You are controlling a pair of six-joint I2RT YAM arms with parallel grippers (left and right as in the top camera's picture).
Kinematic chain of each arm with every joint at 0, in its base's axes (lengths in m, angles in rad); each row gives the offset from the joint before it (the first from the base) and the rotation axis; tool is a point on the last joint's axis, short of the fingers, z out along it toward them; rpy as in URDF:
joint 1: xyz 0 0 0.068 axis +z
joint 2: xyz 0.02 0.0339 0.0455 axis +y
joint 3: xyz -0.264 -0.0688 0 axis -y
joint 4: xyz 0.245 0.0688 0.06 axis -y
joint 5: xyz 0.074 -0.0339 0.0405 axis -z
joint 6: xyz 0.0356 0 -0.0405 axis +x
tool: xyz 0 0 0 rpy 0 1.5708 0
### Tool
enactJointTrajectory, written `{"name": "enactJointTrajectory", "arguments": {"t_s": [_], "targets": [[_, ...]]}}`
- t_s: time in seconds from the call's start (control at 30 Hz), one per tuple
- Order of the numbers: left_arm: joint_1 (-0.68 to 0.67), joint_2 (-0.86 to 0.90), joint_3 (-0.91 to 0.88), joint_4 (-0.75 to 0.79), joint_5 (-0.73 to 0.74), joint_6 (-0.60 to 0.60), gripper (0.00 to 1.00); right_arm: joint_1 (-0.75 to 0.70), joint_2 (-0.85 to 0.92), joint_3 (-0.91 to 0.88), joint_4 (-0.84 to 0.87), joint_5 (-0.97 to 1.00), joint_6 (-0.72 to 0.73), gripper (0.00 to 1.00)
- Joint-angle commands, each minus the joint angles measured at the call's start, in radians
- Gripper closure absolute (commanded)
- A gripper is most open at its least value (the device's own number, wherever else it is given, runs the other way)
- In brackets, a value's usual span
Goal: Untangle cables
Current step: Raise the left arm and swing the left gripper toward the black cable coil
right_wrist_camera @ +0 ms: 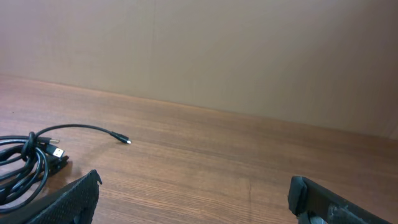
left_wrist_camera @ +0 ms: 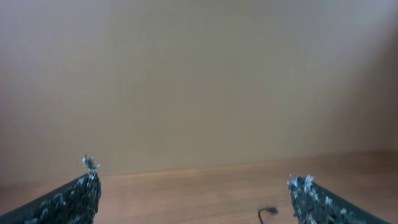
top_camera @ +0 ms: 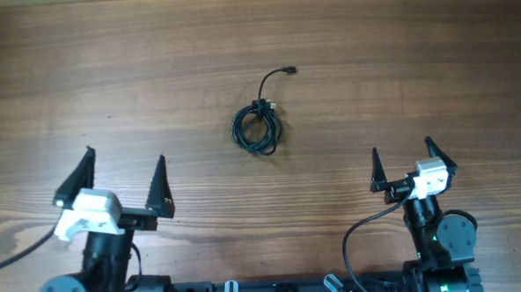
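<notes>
While your left tool (top_camera: 124, 157) and right tool (top_camera: 401, 147) hung open, the thin black cables (top_camera: 258, 127) sat coiled, nothing untangled.

Even soft light, faint shadows, left wrist view blurred

The cables (top_camera: 258, 124) lie mid-table (top_camera: 107, 65), before both arms.

Coil of cables (right_wrist_camera: 28, 148) is cut off by the right wrist view's left edge, left wrist view catches only one plug end (left_wrist_camera: 268, 212) at its bottom edge, cord count too small to tell.
</notes>
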Motion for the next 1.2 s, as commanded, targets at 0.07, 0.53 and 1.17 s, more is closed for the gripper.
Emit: {"name": "enactJointTrajectory", "arguments": {"t_s": [0.07, 0.53, 1.17], "targets": [[0.005, 0.238, 0.306, -0.211, 0.016, -0.017, 0.00, 0.005, -0.007, -0.001, 0.002, 0.003, -0.008, 0.00], [0.005, 0.865, 0.790, -0.779, 0.321, -0.017, 0.00, 0.005, -0.007, -0.001, 0.002, 0.003, -0.008, 0.00], [0.005, 1.255, 0.790, -0.822, 0.404, -0.051, 0.96, 0.005, -0.007, -0.001, 0.002, 0.003, -0.009, 0.00]]}}
